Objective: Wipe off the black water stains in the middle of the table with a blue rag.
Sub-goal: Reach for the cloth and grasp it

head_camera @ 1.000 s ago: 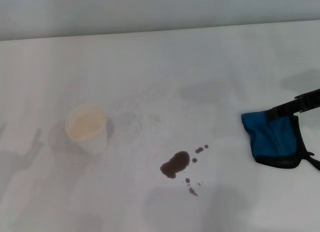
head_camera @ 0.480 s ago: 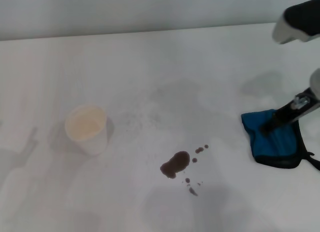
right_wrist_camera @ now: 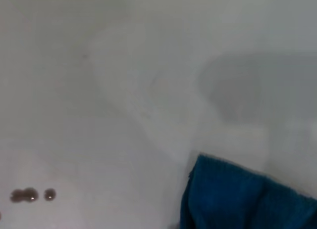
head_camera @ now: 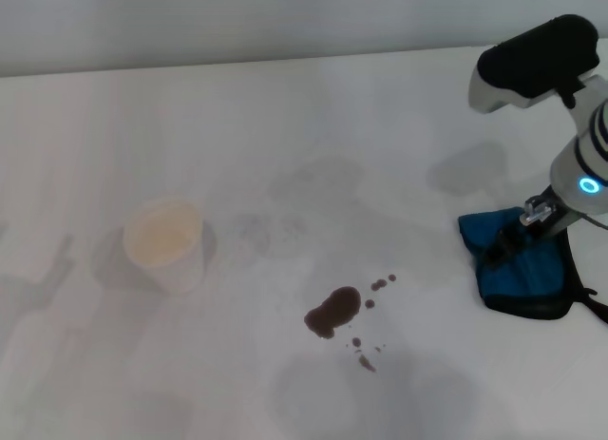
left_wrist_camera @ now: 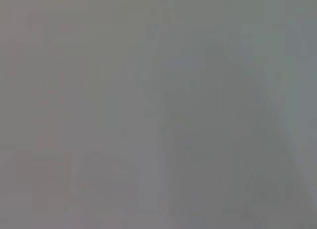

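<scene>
The black water stains [head_camera: 332,310] are one dark oblong blotch with tiny droplets around it, in the middle of the white table [head_camera: 285,155]. The blue rag [head_camera: 527,274], with black edging, lies flat at the table's right side, well apart from the blotch. My right gripper [head_camera: 501,245] reaches down onto the rag's left part. The right wrist view shows the rag's corner [right_wrist_camera: 237,199] and two droplets [right_wrist_camera: 25,194]. The left gripper is out of view; its wrist view shows only plain grey.
A white paper cup [head_camera: 164,242] stands upright at the table's left, apart from the stains. The table's far edge [head_camera: 304,58] meets a pale wall. The right arm's white and black body [head_camera: 537,65] hangs over the far right.
The right arm has come further into view, and its gripper has moved down onto the rag. The rag, stains and cup have not moved.
</scene>
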### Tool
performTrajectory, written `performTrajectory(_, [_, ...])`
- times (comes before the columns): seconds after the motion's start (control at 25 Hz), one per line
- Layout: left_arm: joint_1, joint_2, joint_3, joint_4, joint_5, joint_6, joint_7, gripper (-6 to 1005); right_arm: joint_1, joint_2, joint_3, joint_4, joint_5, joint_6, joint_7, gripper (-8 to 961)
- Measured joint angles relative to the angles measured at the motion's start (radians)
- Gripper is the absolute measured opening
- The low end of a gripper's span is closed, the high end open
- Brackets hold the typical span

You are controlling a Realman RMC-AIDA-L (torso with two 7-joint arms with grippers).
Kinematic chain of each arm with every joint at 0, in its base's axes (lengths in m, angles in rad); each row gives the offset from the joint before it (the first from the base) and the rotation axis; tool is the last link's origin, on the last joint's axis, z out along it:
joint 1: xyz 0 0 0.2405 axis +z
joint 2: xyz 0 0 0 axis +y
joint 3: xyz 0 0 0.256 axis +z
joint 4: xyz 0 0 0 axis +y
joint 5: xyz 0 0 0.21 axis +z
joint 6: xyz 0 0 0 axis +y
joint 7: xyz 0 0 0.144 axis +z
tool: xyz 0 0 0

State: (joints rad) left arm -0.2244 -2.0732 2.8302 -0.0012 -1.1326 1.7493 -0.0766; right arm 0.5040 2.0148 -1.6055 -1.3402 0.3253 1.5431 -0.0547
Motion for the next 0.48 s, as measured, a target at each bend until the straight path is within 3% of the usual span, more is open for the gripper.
performTrajectory(0.36, [-0.005, -0.001, 0.0, 0.0, -0.004, -0.001, 0.0, 879, 0.039, 0.001, -0.014, 0.105, -0.04, -0.034, -0.005, 824])
performTrajectory(0.48, [-0.009, -0.001, 0.0, 0.0, -0.006, -0.003, 0.0, 880, 0.042, 0.0, -0.018, 0.11, -0.04, -0.035, -0.006, 733])
